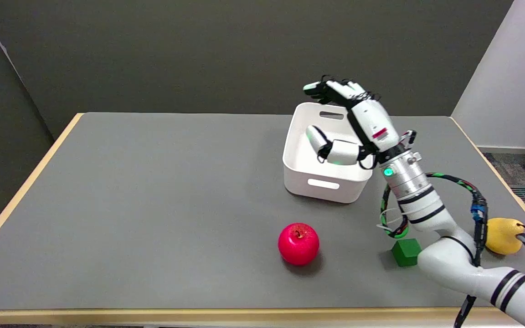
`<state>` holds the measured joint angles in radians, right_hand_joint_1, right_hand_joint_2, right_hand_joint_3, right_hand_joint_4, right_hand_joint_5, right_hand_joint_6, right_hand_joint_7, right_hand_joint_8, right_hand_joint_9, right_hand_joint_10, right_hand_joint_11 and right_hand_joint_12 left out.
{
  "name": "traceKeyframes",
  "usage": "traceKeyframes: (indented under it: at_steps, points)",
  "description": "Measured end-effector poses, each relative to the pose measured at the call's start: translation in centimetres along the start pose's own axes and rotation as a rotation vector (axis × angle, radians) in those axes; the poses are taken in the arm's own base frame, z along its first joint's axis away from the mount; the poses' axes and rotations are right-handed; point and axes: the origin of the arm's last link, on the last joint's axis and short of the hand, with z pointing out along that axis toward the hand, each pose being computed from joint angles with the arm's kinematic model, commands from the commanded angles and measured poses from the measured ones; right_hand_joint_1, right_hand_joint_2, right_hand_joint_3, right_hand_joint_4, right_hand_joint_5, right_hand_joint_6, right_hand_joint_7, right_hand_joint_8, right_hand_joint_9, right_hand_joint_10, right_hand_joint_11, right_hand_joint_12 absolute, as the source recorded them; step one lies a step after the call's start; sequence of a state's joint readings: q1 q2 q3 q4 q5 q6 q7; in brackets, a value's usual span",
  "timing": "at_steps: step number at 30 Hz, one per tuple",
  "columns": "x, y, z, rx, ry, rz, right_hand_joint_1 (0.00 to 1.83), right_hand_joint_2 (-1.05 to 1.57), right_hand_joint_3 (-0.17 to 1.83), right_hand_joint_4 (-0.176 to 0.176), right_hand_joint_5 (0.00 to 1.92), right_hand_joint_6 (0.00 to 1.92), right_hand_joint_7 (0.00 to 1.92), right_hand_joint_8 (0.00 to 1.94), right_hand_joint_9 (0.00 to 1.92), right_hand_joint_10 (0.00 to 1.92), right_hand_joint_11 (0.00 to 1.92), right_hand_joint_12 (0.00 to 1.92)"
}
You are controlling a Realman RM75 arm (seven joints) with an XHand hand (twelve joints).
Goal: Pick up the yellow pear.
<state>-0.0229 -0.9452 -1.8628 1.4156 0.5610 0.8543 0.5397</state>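
The yellow pear [505,235] lies on its side near the table's right edge, partly hidden behind my right arm's cables. My right hand [351,123] hangs in the air over the white bin [324,182], far to the upper left of the pear. Its fingers are spread apart and hold nothing; the thumb points left above the bin.
A red apple [298,243] sits at the front centre of the grey table [153,205]. A green cube [406,252] rests just beside my forearm. The white bin stands at the back right of centre. Table edges run close on the right and front.
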Motion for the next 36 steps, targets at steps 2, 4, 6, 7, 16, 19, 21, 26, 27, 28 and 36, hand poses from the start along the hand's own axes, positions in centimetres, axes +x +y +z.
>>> traceKeyframes:
  at_steps: [2,4,6,7,16,19,21,26,27,28,36]
  points:
    - [-0.3,-0.1,0.1,0.002,-0.006,0.004,0.58,0.76,0.89,0.080,0.36,0.71,0.51,0.55,0.44,1.02,0.22,1.38]
    - [-0.7,-0.2,0.3,0.006,-0.013,0.009,0.58,0.76,0.89,0.080,0.36,0.71,0.51,0.55,0.44,1.02,0.22,1.38]
    - [-1.1,-0.3,0.5,0.009,-0.022,0.013,0.58,0.76,0.89,0.081,0.36,0.72,0.51,0.55,0.44,1.02,0.23,1.38]
    - [-1.2,-0.3,0.5,0.011,-0.025,0.014,0.58,0.76,0.89,0.081,0.36,0.72,0.51,0.55,0.44,1.02,0.23,1.38]
    - [-2.2,-0.4,0.8,0.014,-0.047,0.027,0.58,0.76,0.88,0.082,0.36,0.73,0.52,0.56,0.45,1.03,0.23,1.39]
    - [-2.4,-0.4,0.8,0.012,-0.050,0.032,0.58,0.76,0.88,0.082,0.36,0.73,0.52,0.56,0.44,1.03,0.23,1.39]
    - [-2.5,-0.4,0.8,0.011,-0.051,0.034,0.58,0.76,0.88,0.082,0.36,0.73,0.52,0.56,0.45,1.04,0.23,1.39]
    - [-2.7,-0.3,0.9,0.008,-0.058,0.038,0.58,0.76,0.88,0.082,0.36,0.73,0.52,0.56,0.44,1.04,0.23,1.39]
    - [-2.8,-0.3,0.9,0.008,-0.060,0.039,0.58,0.76,0.88,0.082,0.36,0.73,0.52,0.56,0.44,1.04,0.23,1.39]
    - [-2.8,-0.3,0.9,0.007,-0.062,0.039,0.58,0.76,0.88,0.081,0.36,0.73,0.52,0.56,0.44,1.04,0.23,1.39]
    - [-3.4,-0.4,0.6,0.002,-0.077,0.051,0.56,0.72,0.96,0.073,0.38,0.73,0.52,0.60,0.47,1.03,0.24,1.41]
